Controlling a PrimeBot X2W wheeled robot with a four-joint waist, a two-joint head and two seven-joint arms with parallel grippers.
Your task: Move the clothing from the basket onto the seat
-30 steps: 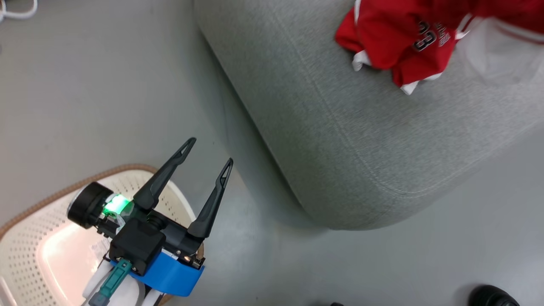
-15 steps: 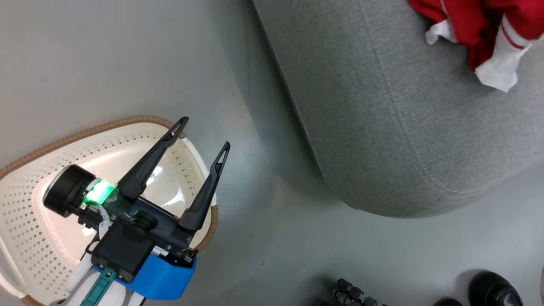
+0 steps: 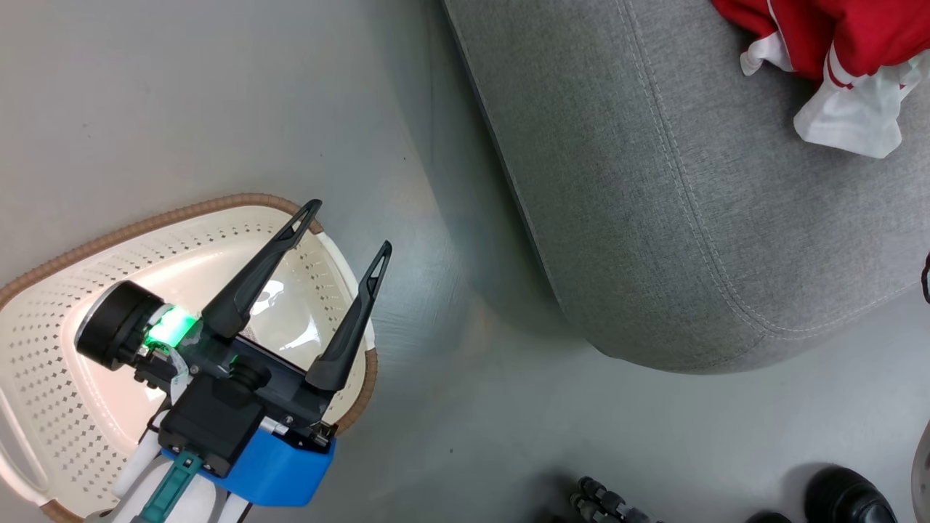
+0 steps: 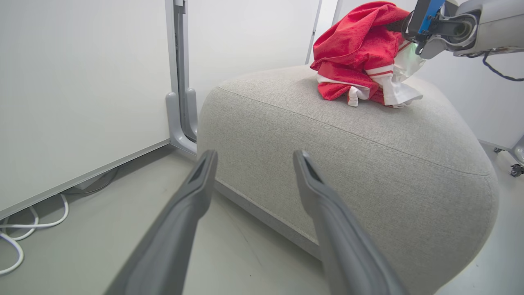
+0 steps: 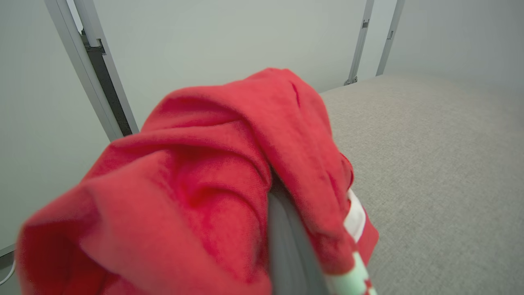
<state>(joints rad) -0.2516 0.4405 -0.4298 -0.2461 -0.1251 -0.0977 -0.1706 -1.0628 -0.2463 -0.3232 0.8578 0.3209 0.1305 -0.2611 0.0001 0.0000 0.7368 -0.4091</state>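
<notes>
Placing step — right tool (image 4: 399,26) is setting red clothing (image 4: 356,53) on the seat (image 4: 368,164) at 1 o'clock, grip hidden, cannot tell; left tool (image 3: 349,226) is hovering spread over the basket (image 3: 182,214); next: releasing.

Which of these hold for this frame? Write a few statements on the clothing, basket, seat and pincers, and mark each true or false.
1. The clothing lies on the seat. True.
2. The left pincer holds a garment. False: it is open and empty, above the basket.
3. The basket stands on the seat. False: it stands on the floor beside it.
4. Red cloth drapes over the right pincer. True.
</notes>
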